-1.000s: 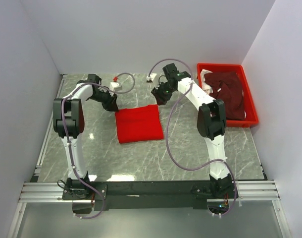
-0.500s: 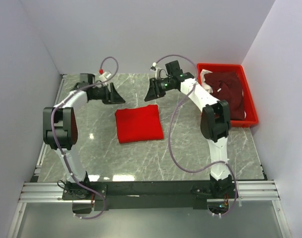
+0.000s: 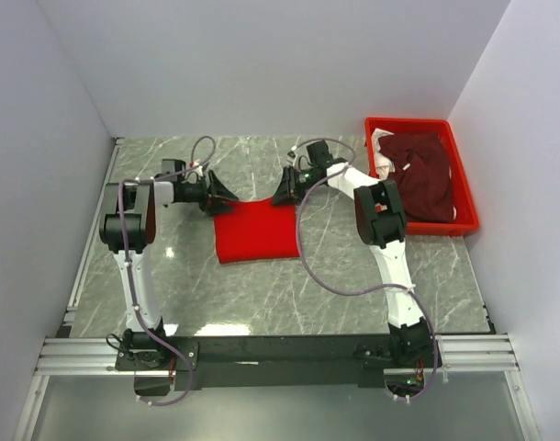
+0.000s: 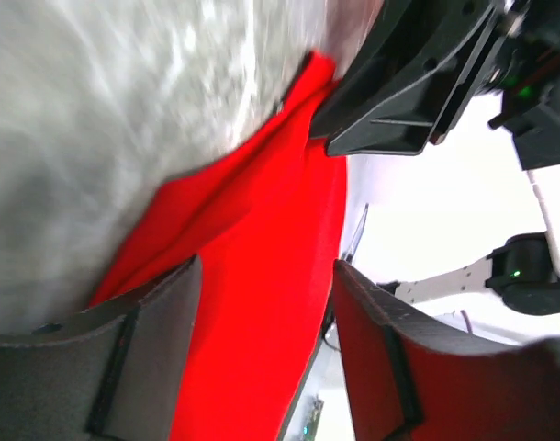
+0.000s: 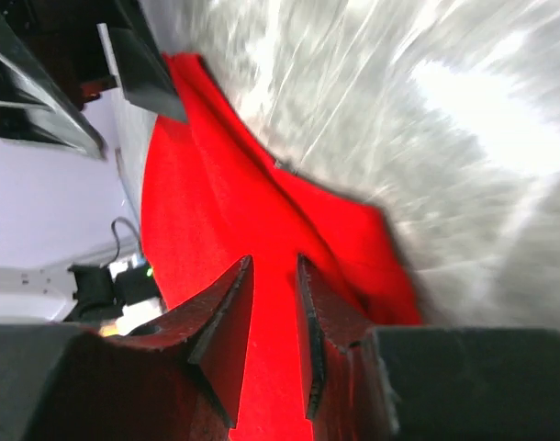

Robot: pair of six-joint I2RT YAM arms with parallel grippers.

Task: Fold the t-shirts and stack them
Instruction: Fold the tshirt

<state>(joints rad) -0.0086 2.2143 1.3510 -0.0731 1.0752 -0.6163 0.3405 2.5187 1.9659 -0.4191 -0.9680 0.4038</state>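
The bright red t-shirt lies folded in a rectangle on the marble table's middle. My left gripper is low at its far left corner. In the left wrist view the left gripper is open wide, with red cloth showing between the fingers. My right gripper is low at the far right corner. In the right wrist view the right gripper has only a narrow gap, with red cloth in it. The dark maroon t-shirt lies crumpled in the tray with white fabric beside it.
The rigid red plastic tray stands at the back right against the right wall. White walls close in the table on the left, back and right. Each arm's cable loops above the far part of the table.
Both grippers have moved from above the table's far part to the red shirt's far corners. The shirt's far edge now looks slightly drawn towards them.
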